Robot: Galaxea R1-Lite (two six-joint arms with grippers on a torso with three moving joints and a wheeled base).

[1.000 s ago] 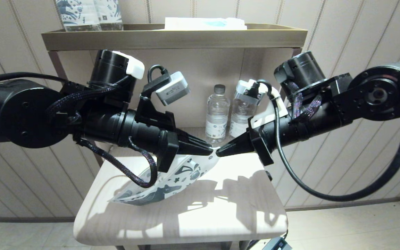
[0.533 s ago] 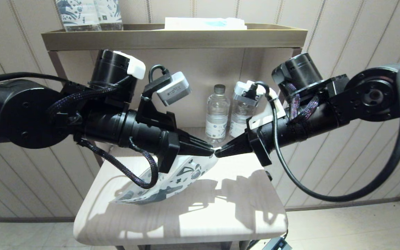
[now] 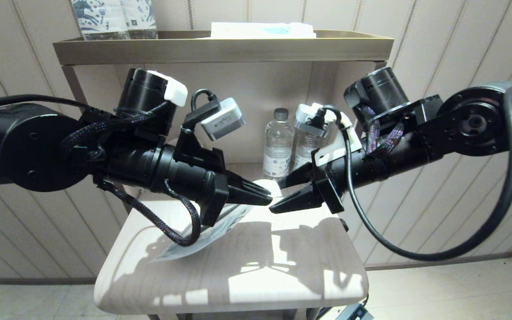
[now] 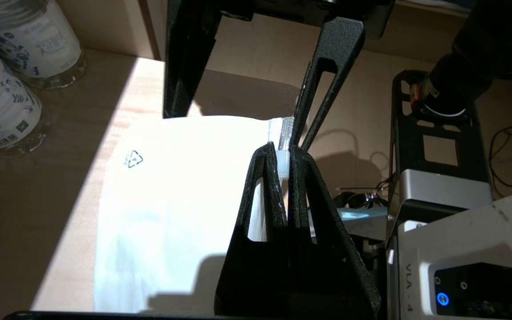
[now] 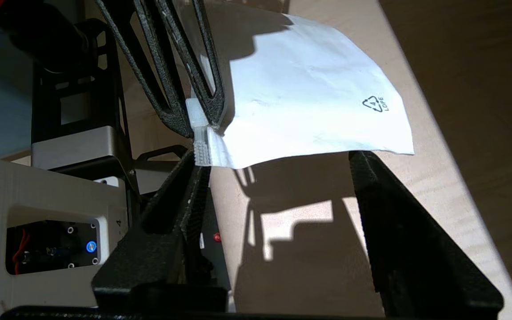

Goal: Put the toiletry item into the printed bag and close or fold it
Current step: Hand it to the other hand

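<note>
Table (image 3: 238, 275), pale wood, sunlit, nearest. Printed bag (image 3: 214, 229), white with blue doodles: near end resting on the table, far end raised, plain back carrying a recycling mark in the wrist views; held slanted, probably to keep its contents seated while the mouth is handled. Left tool (image 3: 262, 198), fingers pressed together, pinching the bag's ribbed zip strip at its raised corner. Right tool (image 3: 282, 194), fingers spread, just right of that corner, apart from the bag. Toothbrush: not visible, presumably inside. Two water bottles (image 3: 278, 149) stand far, under the shelf (image 3: 220, 49).
</note>
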